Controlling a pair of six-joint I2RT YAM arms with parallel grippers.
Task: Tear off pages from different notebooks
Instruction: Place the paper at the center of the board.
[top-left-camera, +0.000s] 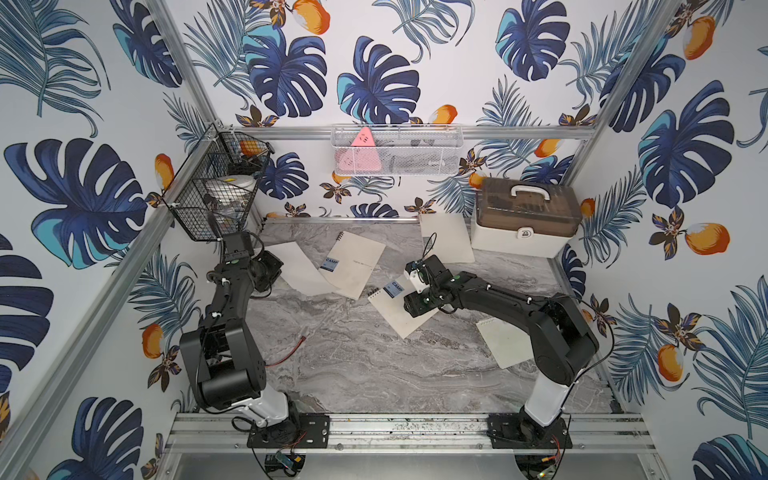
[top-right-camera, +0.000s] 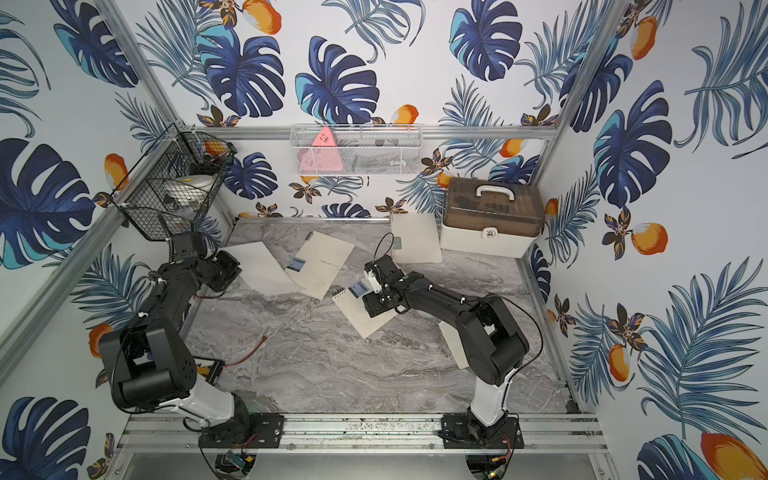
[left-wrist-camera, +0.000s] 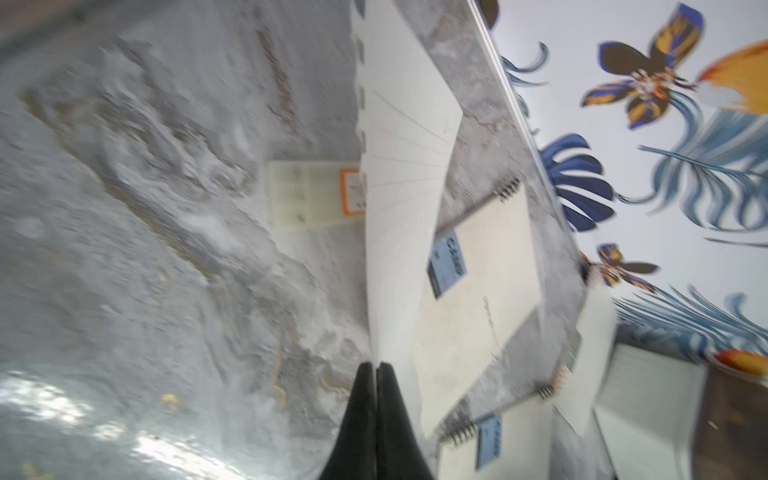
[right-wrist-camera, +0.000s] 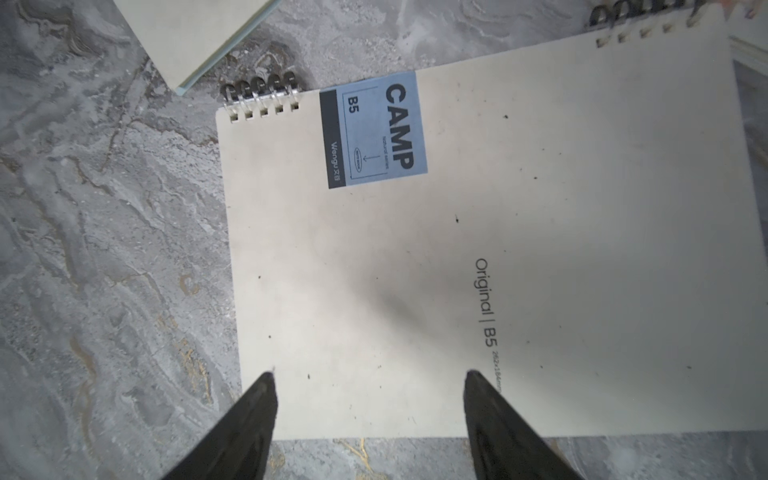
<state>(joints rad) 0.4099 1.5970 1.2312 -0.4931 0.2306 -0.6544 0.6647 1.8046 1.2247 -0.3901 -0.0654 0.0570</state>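
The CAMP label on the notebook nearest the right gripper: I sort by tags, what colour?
Light blue label with a dark strip; clearest in right wrist view.

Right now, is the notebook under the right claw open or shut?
Shut. The notebook lies flat with its beige cover and blue CAMP label on top, beneath the open right claw.

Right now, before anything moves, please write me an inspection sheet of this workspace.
Surface: grey marble tabletop.
Job's things: back CAMP notebook, near CAMP notebook and teal-label notebook, all closed; spiral notebook beside right arm.
Clutter: white box.
Grippers: left gripper shut on held page; right gripper open above near CAMP notebook.
Cables: red wire loose on tabletop.
Surroundings: leaf-print walls, black wire basket, white mesh basket.
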